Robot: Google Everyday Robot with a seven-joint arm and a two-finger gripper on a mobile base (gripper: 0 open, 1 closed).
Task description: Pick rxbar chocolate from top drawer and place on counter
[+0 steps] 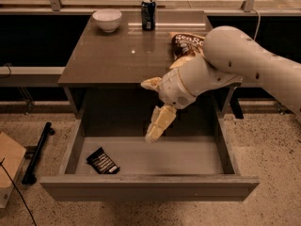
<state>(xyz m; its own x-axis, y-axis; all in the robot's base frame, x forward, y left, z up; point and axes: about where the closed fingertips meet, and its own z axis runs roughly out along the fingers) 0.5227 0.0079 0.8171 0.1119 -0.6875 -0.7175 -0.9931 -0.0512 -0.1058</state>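
Note:
The rxbar chocolate (pixel 102 161), a small flat black wrapper, lies on the pale floor of the top drawer (pixel 188 157) at its front left. The drawer is pulled fully out below the counter (pixel 117 55). My gripper (pixel 154 134) slants down to the left over the middle of the drawer, above its floor, to the right of the bar and apart from it. It holds nothing that I can see. The white arm (pixel 235 60) reaches in from the right, across the counter's front right corner.
On the counter stand a white bowl (pixel 107 20) at the back left, a dark can (pixel 148 14) at the back middle, and a brown chip bag (pixel 184 42) at the right, partly behind my arm. A black bar (pixel 37 152) and cardboard (pixel 8 166) lie on the floor at the left.

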